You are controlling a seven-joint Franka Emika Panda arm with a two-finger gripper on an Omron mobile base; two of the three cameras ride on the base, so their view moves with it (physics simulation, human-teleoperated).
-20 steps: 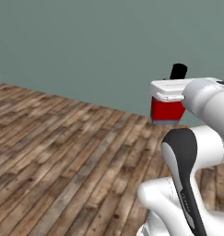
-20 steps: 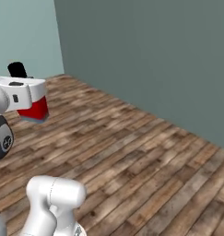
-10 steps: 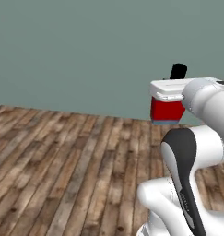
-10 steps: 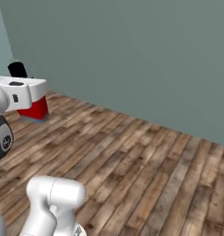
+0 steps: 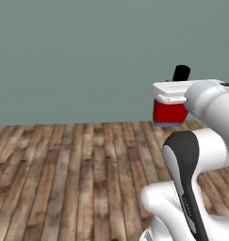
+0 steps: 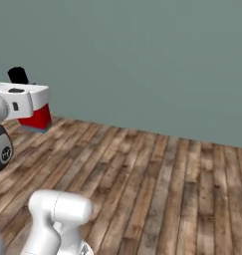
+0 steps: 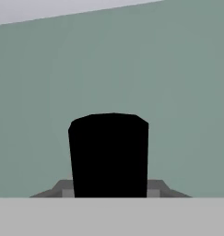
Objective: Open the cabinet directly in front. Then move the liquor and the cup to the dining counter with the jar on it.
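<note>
Plain teal wall and plank floor all round. Base views catch the liquor's red label tucked under the hand, black cap poking above; hand view gives just that cap, standing up above the fingers.

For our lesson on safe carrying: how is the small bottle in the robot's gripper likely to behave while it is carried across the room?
The liquor looks squat with a short neck, so it probably resists tipping. Its smooth red label suggests it could slip. The gripper appears shut on it near the black cap, so it may swing slightly.
</note>
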